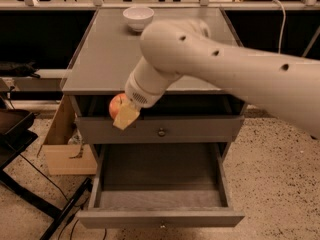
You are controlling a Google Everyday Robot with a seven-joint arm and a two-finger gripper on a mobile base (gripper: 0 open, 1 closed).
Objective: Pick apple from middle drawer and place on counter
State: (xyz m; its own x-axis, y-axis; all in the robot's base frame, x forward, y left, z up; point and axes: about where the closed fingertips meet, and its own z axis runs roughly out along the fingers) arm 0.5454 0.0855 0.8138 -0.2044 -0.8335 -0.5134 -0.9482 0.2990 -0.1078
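My gripper (pixel 122 111) is shut on the red apple (pixel 117 105), holding it in the air just below the counter's front edge, in front of the top drawer. One yellowish finger (pixel 126 116) shows across the apple. The middle drawer (pixel 160 181) is pulled wide open below, its grey box interior bare. The counter (pixel 105 54) is the flat grey top slab of the cabinet. My large white arm crosses the frame from the right and hides part of the counter.
A white bowl (pixel 138 17) sits at the counter's far edge. A closed drawer front with a dark knob (pixel 161 132) lies above the open drawer. A cardboard box (pixel 65 144) stands left of the cabinet, beside a dark stand (pixel 15 129) and floor cables.
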